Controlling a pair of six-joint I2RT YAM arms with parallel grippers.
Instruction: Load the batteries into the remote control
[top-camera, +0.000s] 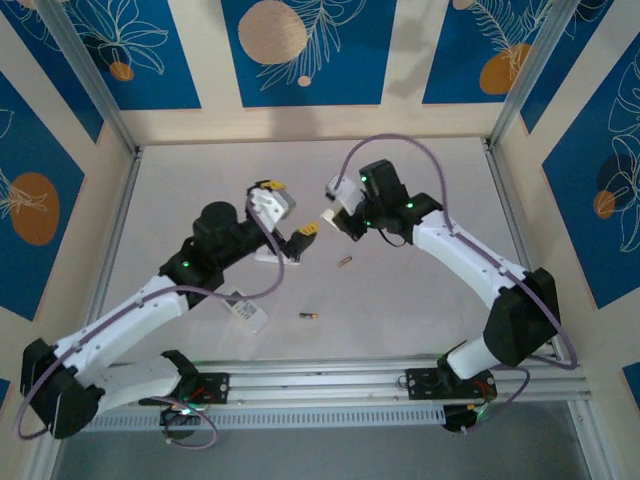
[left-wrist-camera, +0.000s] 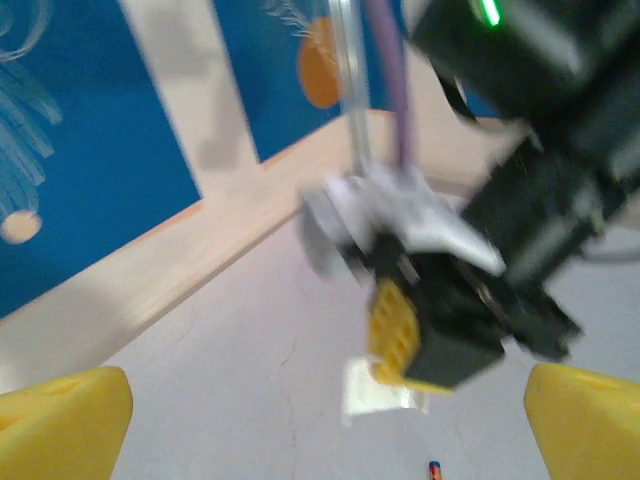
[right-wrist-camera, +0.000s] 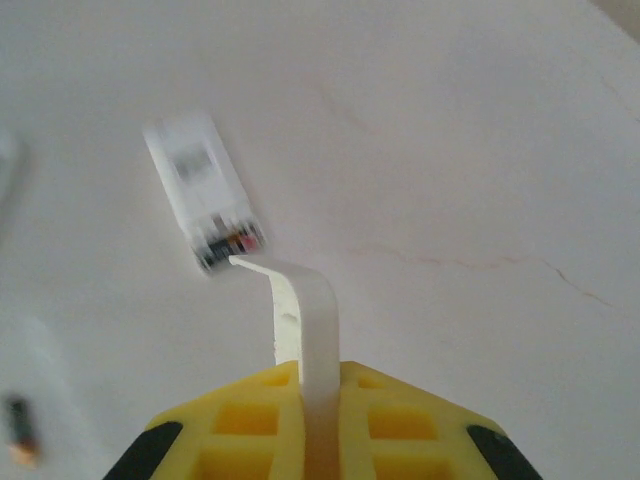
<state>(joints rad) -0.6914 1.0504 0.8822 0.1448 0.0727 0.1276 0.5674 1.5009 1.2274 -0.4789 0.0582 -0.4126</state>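
— The right gripper (right-wrist-camera: 320, 405) is pressed together on a thin, curved white plastic strip (right-wrist-camera: 300, 300). I'd guess it's the battery cover, held up clear of the work.
— And the left gripper (top-camera: 288, 211)?
— Spread wide and empty, ready to pick. Two small coppery cylindrical batteries (top-camera: 345, 263) lie loose on the pale table (top-camera: 420, 300), near the slim white remote control (right-wrist-camera: 200, 190).

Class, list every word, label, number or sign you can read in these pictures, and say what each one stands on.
None can be read.
White remote: a grey patch and coloured marks at one end, too blurred to read.
Batteries: too small to show any print.
White strip in the right gripper: blank.
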